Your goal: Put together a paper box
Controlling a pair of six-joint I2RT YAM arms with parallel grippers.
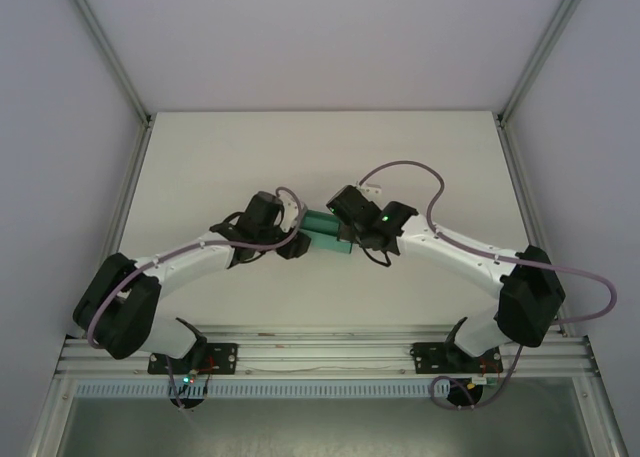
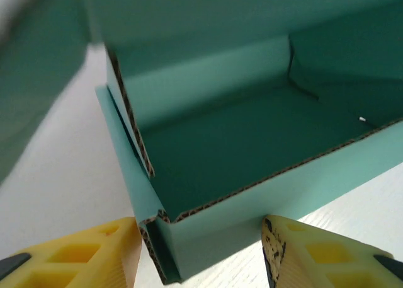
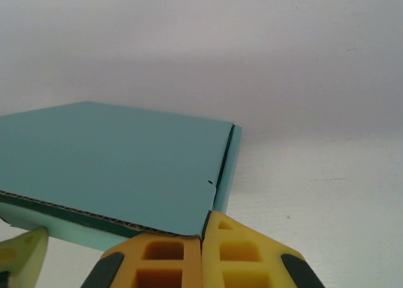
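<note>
Probably light, stiff, easily creased card, the paper box (image 1: 322,233) sits centre-frame seen from above; grip a wall edge. The left gripper (image 2: 201,241) straddles its corner, spread. The right gripper (image 3: 201,253), pressed together, meets its flap edge.

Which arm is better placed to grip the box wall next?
Left, probably: the left gripper stands open astride a wall of the paper box, while the right gripper is shut against a panel's edge.

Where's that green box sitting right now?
In the overhead view the paper box sits near the middle of the table, between the two hands: left hand on its left, right hand on its right.
</note>
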